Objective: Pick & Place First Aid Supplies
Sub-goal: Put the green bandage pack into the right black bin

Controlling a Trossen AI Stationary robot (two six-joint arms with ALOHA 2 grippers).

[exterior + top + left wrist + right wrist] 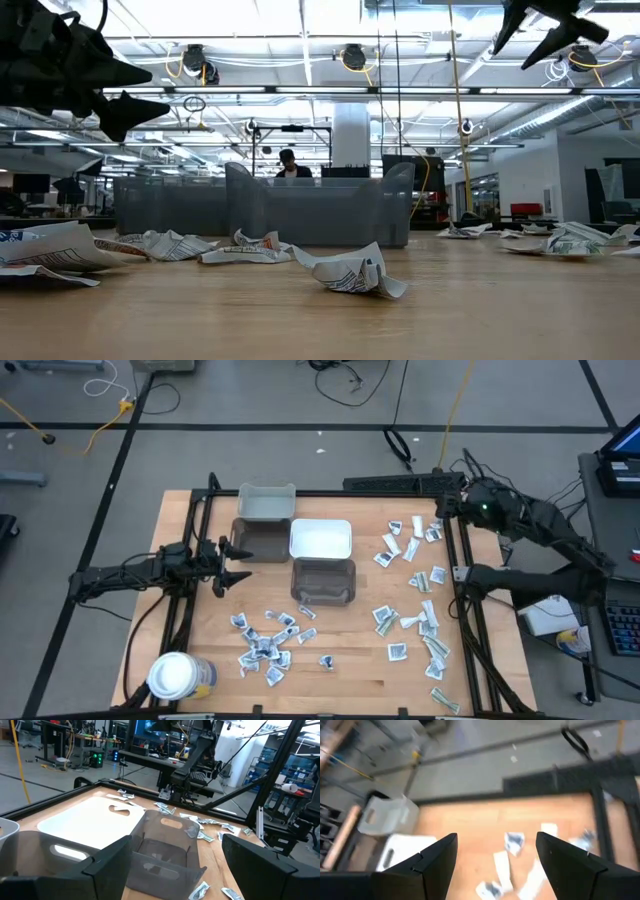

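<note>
Small white packets with dark print and pale-green strips lie flat in two scatters: one near the table's near edge (268,645), one along the right side (415,595). My left gripper (237,563) hangs open above the table's left part, pointing at the bins, and holds nothing; the left wrist view shows its gap (175,860) facing a dark bin. My right gripper (442,510) is open, raised over the far right corner above packets (514,841), and holds nothing. In the low view crumpled packets (350,272) rest on the wood.
Four bins stand mid-table: a pale grey one (266,503) far, a white one (320,539) and two dark grey ones (323,580) nearer. A large white-lidded jar (175,675) stands at the near left corner. Black frame rails (455,600) border the table's sides.
</note>
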